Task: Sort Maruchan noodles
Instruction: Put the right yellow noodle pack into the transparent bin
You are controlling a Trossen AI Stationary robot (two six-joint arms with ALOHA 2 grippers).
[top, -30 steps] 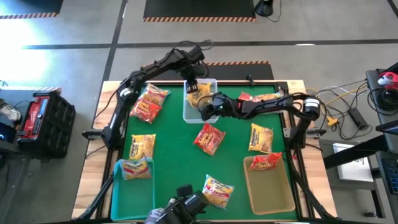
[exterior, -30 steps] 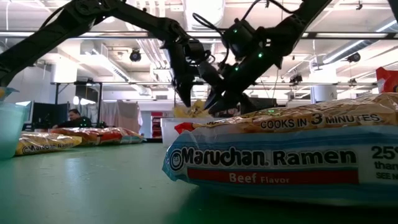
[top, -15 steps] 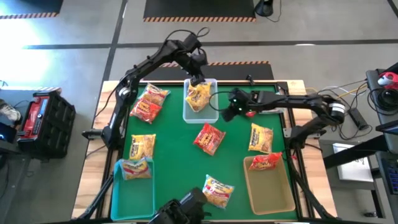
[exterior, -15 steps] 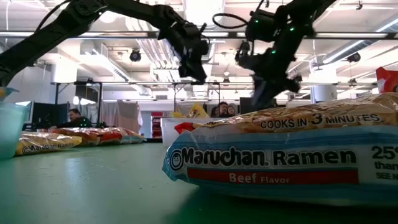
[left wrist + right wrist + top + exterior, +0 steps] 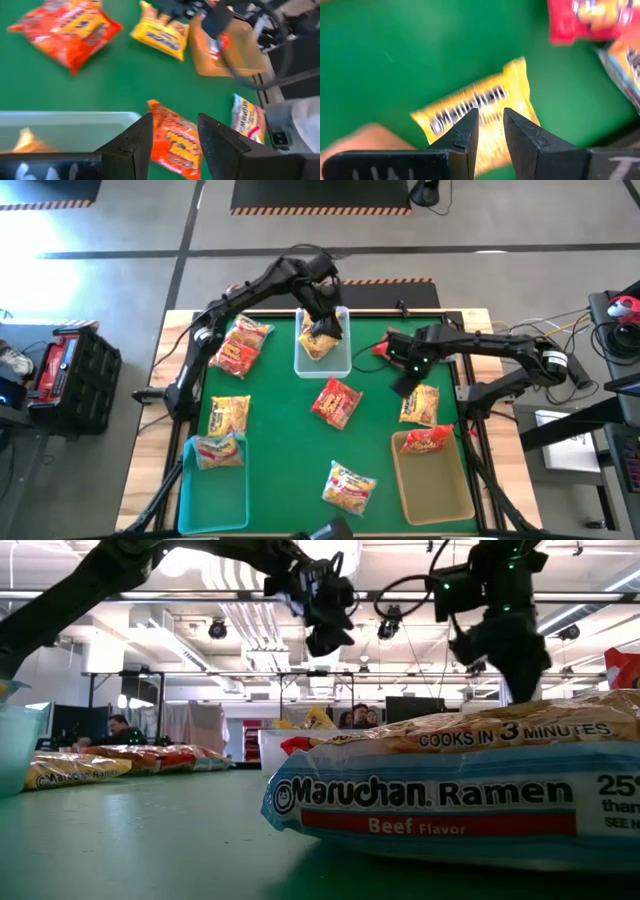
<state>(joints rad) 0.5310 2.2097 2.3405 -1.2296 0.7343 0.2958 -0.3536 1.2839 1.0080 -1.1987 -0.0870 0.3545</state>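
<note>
High view: my right gripper (image 5: 405,383) sits right of centre, the yellow packet (image 5: 420,402) just below-right of it, long axis roughly up-down in frame. My left gripper (image 5: 325,323) hangs over the clear bin (image 5: 322,366), upper centre. Right wrist view: fingers (image 5: 465,131) slightly parted, nothing pinched, yellow packet lying diagonally beyond the tips. Left wrist view: fingers (image 5: 137,142) apart, empty. Right arm is nearer.

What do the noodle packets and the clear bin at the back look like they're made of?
The Beef packet looks like thin glossy plastic film: crinkled edges, printed lettering, light glare. The clear bin looks like rigid translucent plastic, since the green mat shows faintly through its walls, though which plastic is unclear.
</note>
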